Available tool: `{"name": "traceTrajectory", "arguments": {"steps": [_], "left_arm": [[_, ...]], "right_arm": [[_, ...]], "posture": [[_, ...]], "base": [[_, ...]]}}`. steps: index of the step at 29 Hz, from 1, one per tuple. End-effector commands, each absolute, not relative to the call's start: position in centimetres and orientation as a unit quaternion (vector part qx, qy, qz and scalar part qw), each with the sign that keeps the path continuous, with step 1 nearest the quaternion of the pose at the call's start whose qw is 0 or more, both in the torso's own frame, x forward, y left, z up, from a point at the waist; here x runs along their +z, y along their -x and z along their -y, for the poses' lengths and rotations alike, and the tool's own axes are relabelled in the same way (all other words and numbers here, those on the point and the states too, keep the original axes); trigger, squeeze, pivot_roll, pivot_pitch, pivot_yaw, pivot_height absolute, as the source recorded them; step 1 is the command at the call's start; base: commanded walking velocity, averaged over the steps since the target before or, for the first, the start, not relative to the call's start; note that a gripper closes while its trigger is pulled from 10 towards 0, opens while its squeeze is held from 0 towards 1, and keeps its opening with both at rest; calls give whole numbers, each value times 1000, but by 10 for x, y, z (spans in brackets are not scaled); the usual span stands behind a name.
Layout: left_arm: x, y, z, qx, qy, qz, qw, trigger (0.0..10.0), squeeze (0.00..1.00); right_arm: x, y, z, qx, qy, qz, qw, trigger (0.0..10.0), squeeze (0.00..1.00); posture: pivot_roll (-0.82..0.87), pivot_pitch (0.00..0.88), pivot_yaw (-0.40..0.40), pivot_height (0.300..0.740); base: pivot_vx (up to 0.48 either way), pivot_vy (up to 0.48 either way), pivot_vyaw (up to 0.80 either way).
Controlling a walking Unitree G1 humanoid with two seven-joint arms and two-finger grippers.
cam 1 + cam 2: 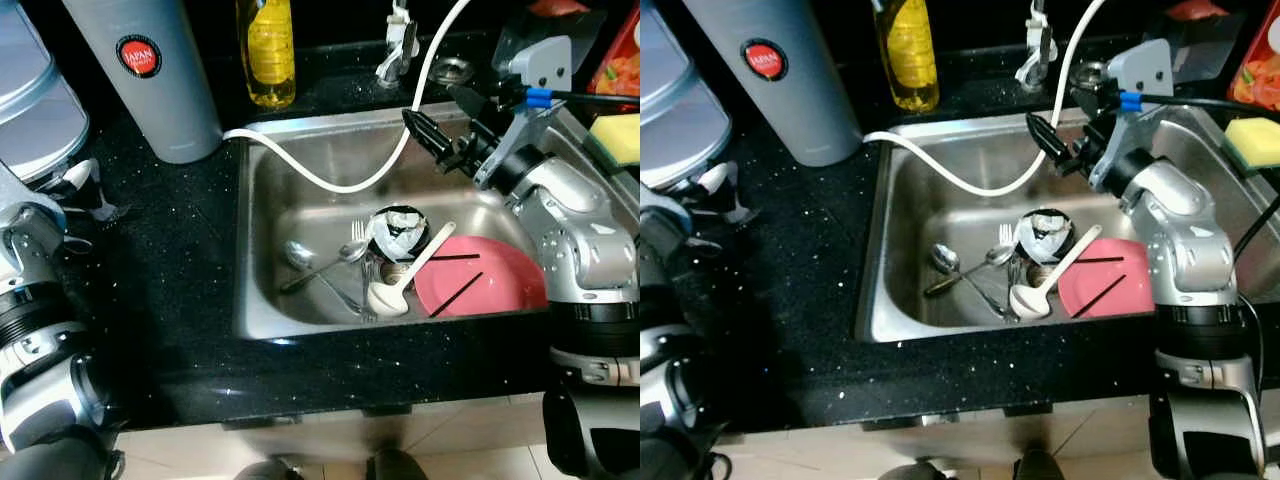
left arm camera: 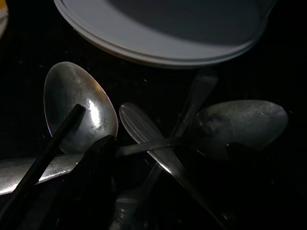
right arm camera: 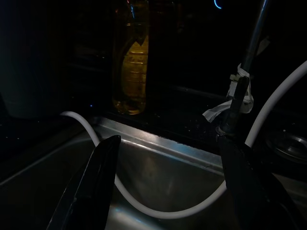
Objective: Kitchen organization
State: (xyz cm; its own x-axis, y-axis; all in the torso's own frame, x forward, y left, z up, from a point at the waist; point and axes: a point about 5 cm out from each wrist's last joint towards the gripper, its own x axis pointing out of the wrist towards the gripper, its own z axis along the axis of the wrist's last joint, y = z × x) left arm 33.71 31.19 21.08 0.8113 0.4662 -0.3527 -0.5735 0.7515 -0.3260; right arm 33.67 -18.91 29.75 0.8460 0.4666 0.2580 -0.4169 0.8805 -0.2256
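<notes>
Lying in the stainless sink [image 1: 262, 240], our task's things are a glossy pink plate [image 1: 490, 283] crossed by black chopsticks [image 1: 456, 294], a white ladle [image 1: 400, 283] and steel spoons [image 1: 312, 262]. Our right gripper [image 1: 428, 135] hangs above the basin with fingers spread, near a smooth white hose [image 1: 330, 180]. Our left gripper [image 2: 62, 163] rests over dull metal spoons on the speckled black counter [image 1: 170, 290]; we cannot tell its state.

R arm bent at elbow, reaching fwd – right gripper [image 1: 432, 140] raised, fingers spread wide apart, holding nothing. L arm low by body – left gripper [image 1: 90, 190] pointing fwd, fingers parted, empty.
</notes>
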Motion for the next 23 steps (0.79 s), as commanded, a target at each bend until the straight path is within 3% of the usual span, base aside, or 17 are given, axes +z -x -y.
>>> {"name": "traceTrajectory", "arguments": {"steps": [1, 5, 6, 7, 8, 9, 10, 12, 14, 15, 23], "left_arm": [[181, -338, -297, 262, 232, -201, 915, 10000, 0], [175, -338, -287, 246, 240, -220, 913, 10000, 0], [170, -338, -283, 238, 236, -231, 913, 6588, 0], [167, -337, -281, 236, 221, -241, 915, 5098, 0], [167, -337, -281, 236, 221, -241, 915, 5098, 0], [165, -336, -282, 238, 213, -246, 915, 4118, 0], [165, -336, -282, 238, 213, -246, 915, 4118, 0], [168, -334, -288, 252, 158, -238, 925, 6431, 0], [165, -333, -290, 257, 148, -244, 923, 3529, 0], [163, -332, -289, 255, 153, -249, 922, 78, 0], [160, -333, -276, 225, 158, -257, 926, 0, 0]], "right_arm": [[302, -335, 188, 232, 80, 166, 955, 10000, 0], [302, -335, 188, 231, 80, 166, 955, 10000, 0], [302, -335, 188, 231, 80, 167, 955, 10000, 0], [302, -335, 188, 231, 79, 167, 955, 10000, 0], [302, -335, 188, 231, 79, 167, 955, 10000, 0], [302, -335, 188, 231, 79, 167, 955, 10000, 0], [302, -335, 188, 231, 79, 167, 955, 10000, 0], [302, -335, 188, 230, 78, 168, 955, 10000, 0], [302, -335, 188, 230, 78, 168, 955, 10000, 0], [302, -335, 188, 230, 77, 168, 956, 10000, 0], [303, -336, 188, 229, 77, 169, 956, 10000, 0]], "posture": [[-65, 110, 106, 740], [-63, 112, 107, 740], [-62, 113, 108, 740], [-60, 113, 108, 740], [-60, 113, 108, 740], [-62, 114, 108, 740], [-62, 114, 108, 740], [-55, 114, 107, 740], [-56, 114, 108, 740], [-55, 114, 108, 740], [-59, 115, 106, 740]], "base": [[0, 0, 0], [0, 0, 0], [0, 0, 0], [0, 0, 0], [0, 0, 0], [0, 0, 0], [0, 0, 0], [0, 0, 0], [0, 0, 0], [0, 0, 0], [0, 0, 0]]}}
